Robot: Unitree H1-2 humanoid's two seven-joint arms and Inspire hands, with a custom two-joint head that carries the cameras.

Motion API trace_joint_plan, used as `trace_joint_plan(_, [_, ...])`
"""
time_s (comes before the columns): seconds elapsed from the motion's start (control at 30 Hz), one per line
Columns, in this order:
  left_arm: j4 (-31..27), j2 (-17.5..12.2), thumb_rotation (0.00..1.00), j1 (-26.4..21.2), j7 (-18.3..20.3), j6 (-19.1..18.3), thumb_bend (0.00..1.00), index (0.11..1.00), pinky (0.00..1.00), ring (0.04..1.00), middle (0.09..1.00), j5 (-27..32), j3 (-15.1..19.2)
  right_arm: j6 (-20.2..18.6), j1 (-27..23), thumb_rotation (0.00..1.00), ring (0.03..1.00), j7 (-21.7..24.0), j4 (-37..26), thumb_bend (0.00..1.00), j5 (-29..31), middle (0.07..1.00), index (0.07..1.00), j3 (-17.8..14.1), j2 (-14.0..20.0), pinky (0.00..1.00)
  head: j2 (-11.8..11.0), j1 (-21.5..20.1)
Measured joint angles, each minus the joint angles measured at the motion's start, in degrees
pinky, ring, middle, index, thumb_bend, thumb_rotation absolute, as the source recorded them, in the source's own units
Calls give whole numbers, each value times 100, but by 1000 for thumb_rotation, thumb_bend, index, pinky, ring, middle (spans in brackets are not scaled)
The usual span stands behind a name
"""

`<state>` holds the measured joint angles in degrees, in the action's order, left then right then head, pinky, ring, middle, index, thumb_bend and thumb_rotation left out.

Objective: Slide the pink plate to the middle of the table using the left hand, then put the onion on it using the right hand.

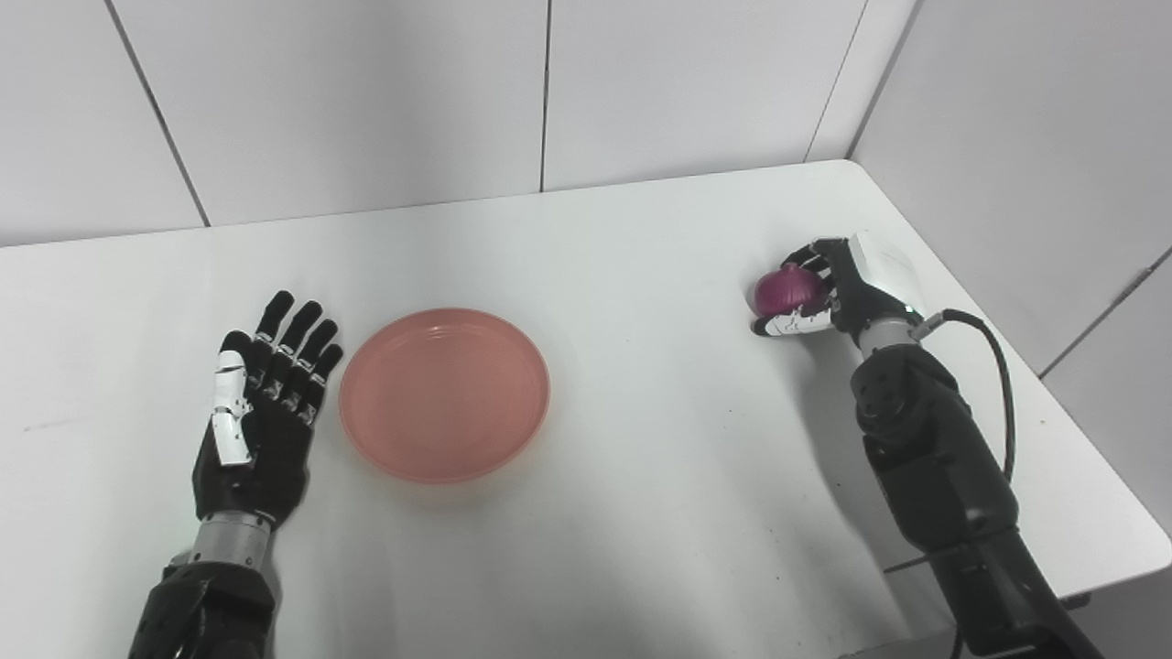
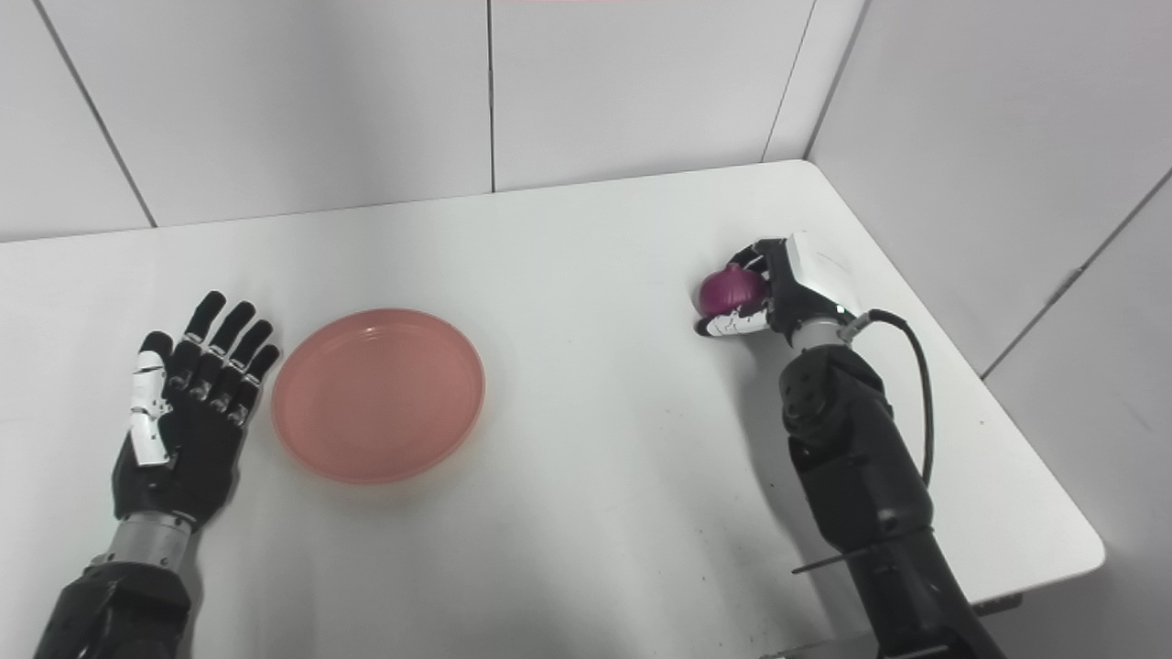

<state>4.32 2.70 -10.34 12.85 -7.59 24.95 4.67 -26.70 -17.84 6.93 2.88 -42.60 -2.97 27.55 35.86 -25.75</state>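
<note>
My right hand [image 1: 824, 293] is gripping the onion [image 1: 787, 289] at three o'clock; my left hand [image 1: 261, 412] is lying released beside the plate [image 1: 445, 394]. I'm lifting cleanly, aiming for its centre.

Plate [image 1: 445, 395]: pink, round, shallow, raised rim, empty, flat on white table [image 1: 641, 275], left of centre, just right of left hand's [image 1: 261, 403] fingers, whether touching cannot tell

Onion [image 1: 787, 290]: dark purple-red, round, small, near table's right edge, well apart from plate, wrapped by right hand [image 1: 824, 293], fingers curled round it; whether lifted or resting on table cannot tell
</note>
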Motion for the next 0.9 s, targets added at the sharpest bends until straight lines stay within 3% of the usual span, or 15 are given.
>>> trace_joint_plan(0.23, [-8, 3, 1000, 9, 0, -3, 415, 917, 958, 927, 921, 0, 0, 0, -25, 129, 384, 22, 12, 676, -19, 468, 528, 55, 44, 290, -9, 9])
trace_joint_plan(0.4, [-5, 6, 1000, 9, 0, -3, 415, 917, 961, 928, 921, 0, 3, 1, -21, 125, 406, -36, 0, 655, 48, 485, 529, 127, 56, 306, -9, 26])
trace_joint_plan(0.67, [2, 6, 1000, 9, 0, -3, 414, 919, 958, 926, 921, 0, 3, 0, 103, 105, 356, -46, -215, 635, 93, 437, 517, 163, 48, 270, -9, 70])
trace_joint_plan(0.8, [-15, 7, 1000, 13, -1, -3, 414, 917, 953, 924, 919, 0, -2, 0, 160, 98, 361, -68, -578, 633, 189, 440, 505, 132, 16, 272, -9, 79])
trace_joint_plan(0.9, [-17, 7, 1000, 14, -2, -3, 410, 924, 960, 930, 924, -1, -8, 0, 159, 135, 357, -113, -811, 527, 268, 438, 489, 119, -12, 269, -9, 105])
